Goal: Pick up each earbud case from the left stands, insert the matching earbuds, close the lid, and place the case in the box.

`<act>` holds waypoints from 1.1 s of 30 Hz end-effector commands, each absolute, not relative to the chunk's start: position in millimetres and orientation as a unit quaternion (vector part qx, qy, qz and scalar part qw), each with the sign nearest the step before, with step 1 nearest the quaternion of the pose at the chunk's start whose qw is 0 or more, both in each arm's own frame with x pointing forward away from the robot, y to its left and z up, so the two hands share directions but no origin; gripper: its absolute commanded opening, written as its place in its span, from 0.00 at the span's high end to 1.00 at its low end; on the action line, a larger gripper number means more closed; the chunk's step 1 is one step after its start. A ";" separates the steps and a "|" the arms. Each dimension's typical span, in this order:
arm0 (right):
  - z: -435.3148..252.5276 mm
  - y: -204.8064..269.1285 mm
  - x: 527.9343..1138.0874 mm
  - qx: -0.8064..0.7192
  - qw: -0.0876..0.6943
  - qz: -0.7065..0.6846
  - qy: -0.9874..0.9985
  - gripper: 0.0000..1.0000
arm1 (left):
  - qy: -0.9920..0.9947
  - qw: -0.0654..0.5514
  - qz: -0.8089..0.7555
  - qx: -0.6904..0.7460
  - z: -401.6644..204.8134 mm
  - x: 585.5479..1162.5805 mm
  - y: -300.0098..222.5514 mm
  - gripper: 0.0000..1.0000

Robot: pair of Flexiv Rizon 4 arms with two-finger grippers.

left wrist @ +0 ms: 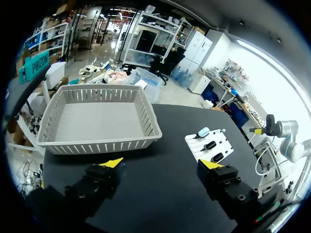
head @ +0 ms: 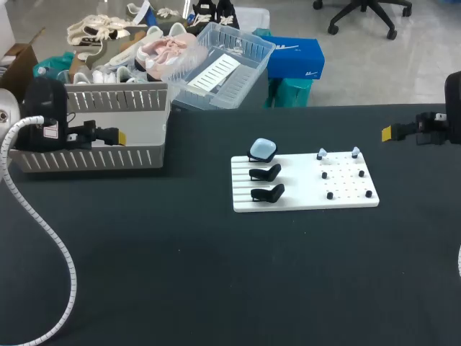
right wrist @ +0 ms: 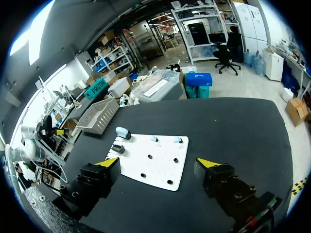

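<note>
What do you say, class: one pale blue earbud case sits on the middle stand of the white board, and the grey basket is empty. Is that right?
Not quite. The earbud case sits on the rearmost stand of the white board, not the middle one. The middle stand is bare, as the head view shows. The grey basket is indeed empty.

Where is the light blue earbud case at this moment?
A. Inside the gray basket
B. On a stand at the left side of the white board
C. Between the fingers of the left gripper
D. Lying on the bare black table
B: in the head view the light blue case sits on the rearmost of the three stands at the left side of the white board, apart from both grippers.
</note>
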State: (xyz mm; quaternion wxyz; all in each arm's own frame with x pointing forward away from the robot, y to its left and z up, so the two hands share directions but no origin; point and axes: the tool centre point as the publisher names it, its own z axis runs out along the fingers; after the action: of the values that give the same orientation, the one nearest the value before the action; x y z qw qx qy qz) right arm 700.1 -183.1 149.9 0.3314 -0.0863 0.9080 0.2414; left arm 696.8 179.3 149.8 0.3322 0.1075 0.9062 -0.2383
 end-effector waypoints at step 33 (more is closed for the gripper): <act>149.2 -184.3 700.7 -0.088 0.331 0.244 0.907 0.00 | 0.748 0.363 -0.248 0.497 151.7 736.1 94.4 0.00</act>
State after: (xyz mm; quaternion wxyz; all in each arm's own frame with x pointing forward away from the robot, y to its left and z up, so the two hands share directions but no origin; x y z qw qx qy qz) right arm 700.1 -183.1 149.9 0.3314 -0.0863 0.9080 0.2413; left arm 720.3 101.8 159.0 0.3779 0.4793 0.7603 -0.2223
